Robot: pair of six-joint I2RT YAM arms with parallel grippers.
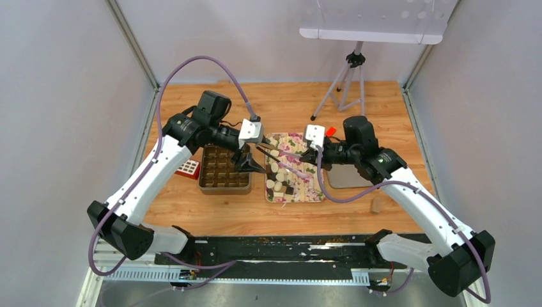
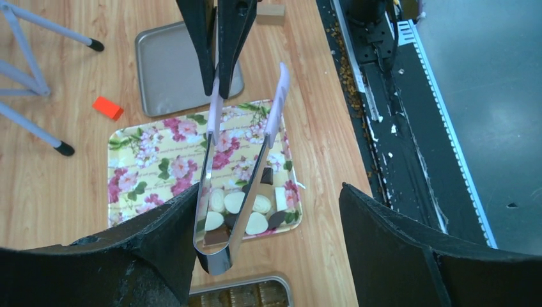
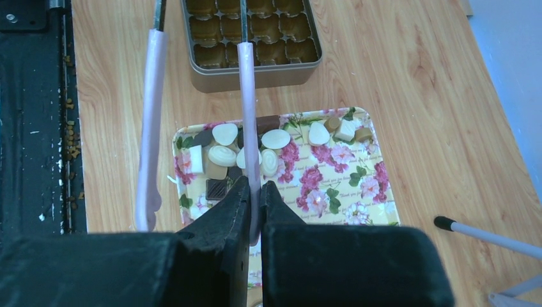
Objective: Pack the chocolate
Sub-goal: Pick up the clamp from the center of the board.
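Left gripper [image 2: 268, 190]: jaws wide apart, straddling the hinge end of the tongs [image 3: 149, 115], no clamp. Right gripper [image 3: 254, 185]: pinched tight on one lilac tong tip.

Surface: black rail [image 1: 287, 246] along the near edge, then a light wood table [image 1: 383, 109].

Chocolate [image 3: 243, 153] sits on the floral tray [image 3: 358, 192] mid-table. It forms a loose band along the tray edge facing the partitioned tin [image 1: 224, 169]. The band's long axis runs near-to-far and is densest at the near end. Single pieces lie mixed, no common heading.

Far end: tripod [image 1: 348, 83]. Pale grey walls on three sides.
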